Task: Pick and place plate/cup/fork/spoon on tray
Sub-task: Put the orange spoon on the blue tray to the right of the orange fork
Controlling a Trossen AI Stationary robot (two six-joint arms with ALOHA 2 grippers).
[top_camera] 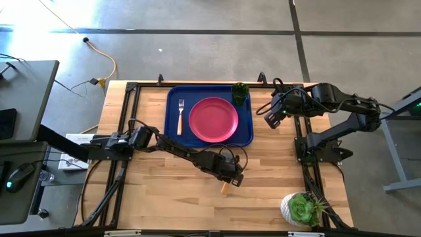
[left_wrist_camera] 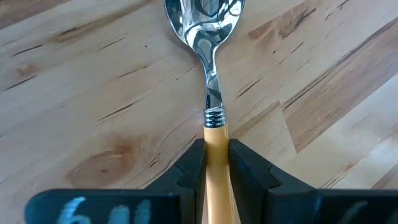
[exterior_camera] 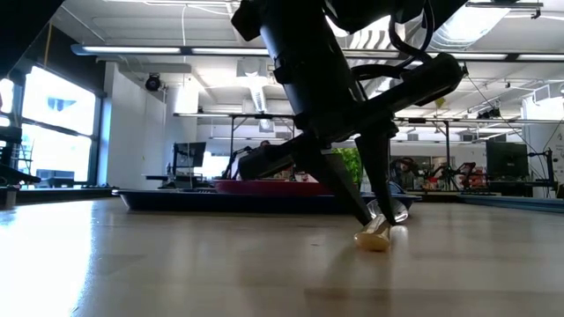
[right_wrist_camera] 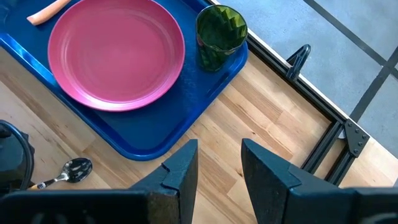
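While the left claw [left_wrist_camera: 216,163] pinches the spoon [left_wrist_camera: 208,74] by its orange-tan handle, the silver bowl points away from the fingers [left_wrist_camera: 190,169] over the bare wooden table [top_camera: 171,191]. From overhead this claw [top_camera: 229,176] sits near the middle of the table, just on the near side of the dark blue tray [top_camera: 175,137], with the tip of the handle [top_camera: 224,187] poking out beneath it. The level view across the table shows the handle end [exterior_camera: 374,236] down at the table surface, the spoon tilted between the dark fingers.

On the tray, the pink-red plate [top_camera: 213,119] lies flat in the middle. The fork [top_camera: 180,116] rests to its left, tines toward the far edge, close to the plate but apart from it. The green cup [top_camera: 240,93] stands upright in the far right corner of the tray, just beside the plate's rim.

Off the tray's right side, the right claw [top_camera: 271,119] hovers over the table beside the far right corner, empty, its fingers [right_wrist_camera: 180,168] standing moderately apart. A white pot with a green succulent [top_camera: 301,209] stands at the near right corner of the table, well apart from everything else.
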